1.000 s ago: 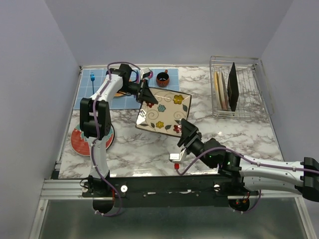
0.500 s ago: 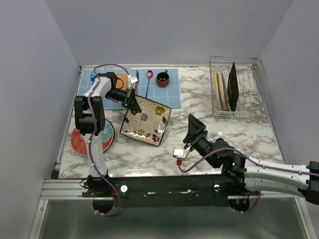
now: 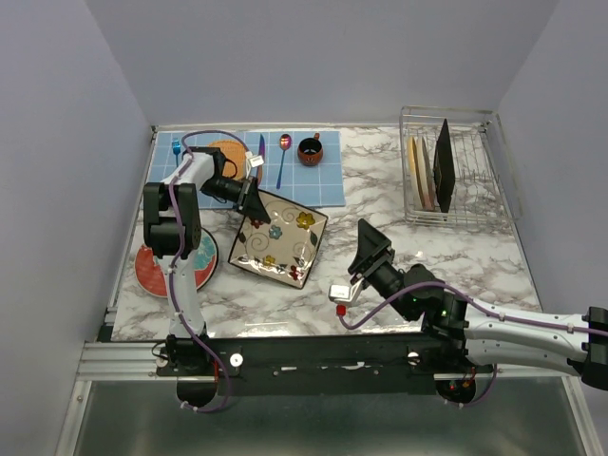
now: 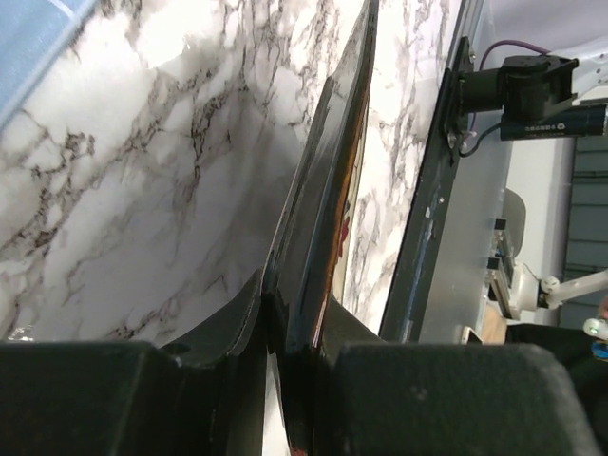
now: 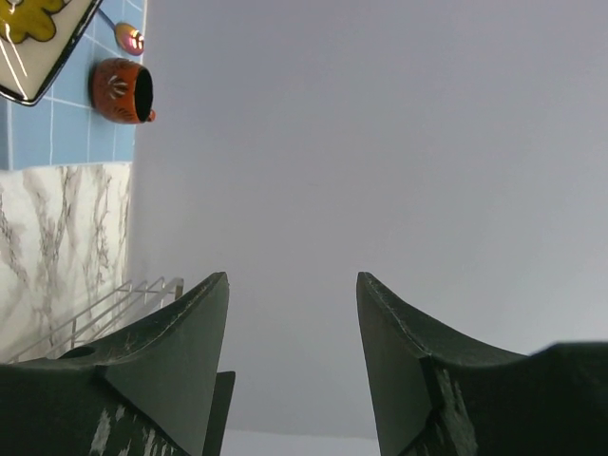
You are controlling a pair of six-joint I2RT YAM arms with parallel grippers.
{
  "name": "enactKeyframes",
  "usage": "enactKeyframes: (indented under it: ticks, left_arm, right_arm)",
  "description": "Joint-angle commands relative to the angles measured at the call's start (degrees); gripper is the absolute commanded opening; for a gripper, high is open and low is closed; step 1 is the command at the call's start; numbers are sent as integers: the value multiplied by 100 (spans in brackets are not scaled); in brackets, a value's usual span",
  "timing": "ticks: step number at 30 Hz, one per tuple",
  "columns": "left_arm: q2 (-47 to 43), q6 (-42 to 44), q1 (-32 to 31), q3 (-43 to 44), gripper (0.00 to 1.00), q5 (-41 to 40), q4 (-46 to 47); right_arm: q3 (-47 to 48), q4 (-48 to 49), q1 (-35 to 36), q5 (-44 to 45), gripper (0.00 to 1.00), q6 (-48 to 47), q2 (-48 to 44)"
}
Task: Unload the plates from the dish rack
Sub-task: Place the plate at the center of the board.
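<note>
Marble tabletop, near right: empty right gripper, jaws spread wide, angled up. Near left: red plate flat on tabletop, already unloaded. Middle: square floral plate tilted, far-left edge pinched in left gripper, near edge low by the tabletop; contact unclear. Far right: dish rack with 3 plates upright. Likely step: setting down floral plate. Next: lower flat, release, then send right gripper to rack.

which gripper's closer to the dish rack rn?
Right. The right gripper, jaws open, is left of and in front of the dish rack. The left gripper is much further left by the blue mat, shut on the square floral plate.
</note>
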Motion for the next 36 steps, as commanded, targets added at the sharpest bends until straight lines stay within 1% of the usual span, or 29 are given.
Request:
enactKeyframes:
  ticks: [1, 15, 26, 29, 31, 33, 34, 35, 36]
  left_arm:
    - [-163, 50, 4, -249, 0, 975, -1426]
    - [223, 446, -22, -540, 0, 1159, -1435]
    - [584, 727, -57, -487, 0, 948, -1382]
    - [593, 588, -66, -461, 1, 843, -1216]
    - [549, 308, -75, -478, 6, 694, -1066]
    - [470, -62, -75, -575, 6, 562, -566]
    - [391, -220, -75, -680, 9, 448, -391]
    - [347, -561, -75, -733, 10, 377, -32]
    - [312, -678, -75, -768, 10, 290, 93]
  right_arm:
    - [-162, 275, -6, 28, 64, -101, -66]
    - [-145, 302, -15, -77, 62, -171, 57]
    - [-136, 275, -6, -130, 61, -189, 92]
    - [-171, 258, -6, -156, 61, -180, 75]
    - [-197, 258, 2, -174, 61, -171, 66]
    - [-206, 275, 2, -192, 61, -180, 66]
    - [-206, 275, 11, -200, 61, -180, 66]
    - [-206, 275, 11, -192, 60, -189, 57]
    - [-206, 275, 11, -209, 60, -189, 48]
